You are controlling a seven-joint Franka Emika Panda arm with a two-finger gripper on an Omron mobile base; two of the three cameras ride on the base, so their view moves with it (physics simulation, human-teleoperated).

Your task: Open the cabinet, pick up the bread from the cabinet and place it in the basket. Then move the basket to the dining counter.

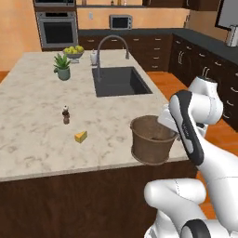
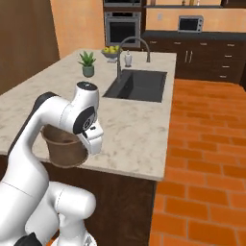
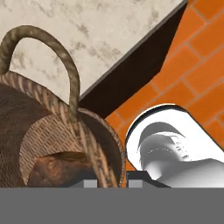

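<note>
Two claw (image 3: 112,177) fingers pinch the basket (image 1: 151,139) rim at the dining counter (image 1: 37,135) edge.

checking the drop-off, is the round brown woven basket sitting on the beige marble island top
Not touching. In the left base view the round brown woven basket hangs from the gripper at the front edge of the beige marble island top.

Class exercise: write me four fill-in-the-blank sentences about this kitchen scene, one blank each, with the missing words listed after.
1. The basket is held up at the edge of the ____ counter.
2. The bread lies inside the ____.
3. The gripper is closed on the basket's ____.
4. The yellow cheese wedge lies to the ____ of the basket in the left base view.

Missing words: dining; basket; rim; left
</note>
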